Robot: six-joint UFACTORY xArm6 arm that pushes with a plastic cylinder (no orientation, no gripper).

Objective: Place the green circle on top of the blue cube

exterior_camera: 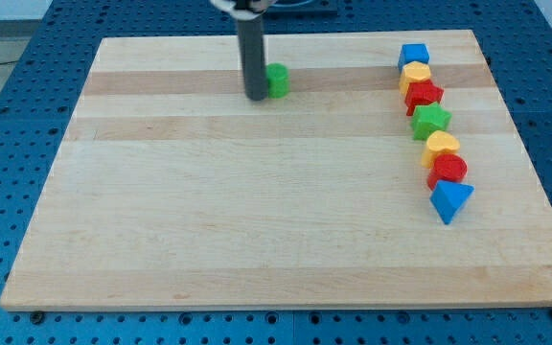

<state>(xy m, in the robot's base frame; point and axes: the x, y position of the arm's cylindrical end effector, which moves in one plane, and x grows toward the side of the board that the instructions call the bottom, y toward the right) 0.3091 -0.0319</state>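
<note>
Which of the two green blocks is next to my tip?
The green circle, right of my tip; the green star sits apart in the right-hand column.

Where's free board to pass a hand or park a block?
Free: the whole stretch below my tip and green circle, left of the column. Crowded: view's right, blue cube down to blue triangle, blocks nearly touching.

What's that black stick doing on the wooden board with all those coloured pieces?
It is a robot arm's rod, and it pushes blocks around. Right now my tip sits right at the view's left side of the green circle, near the board's top edge. The blue cube is far off toward the view's right, heading a line of six other blocks. The circle has yet to reach it.
</note>
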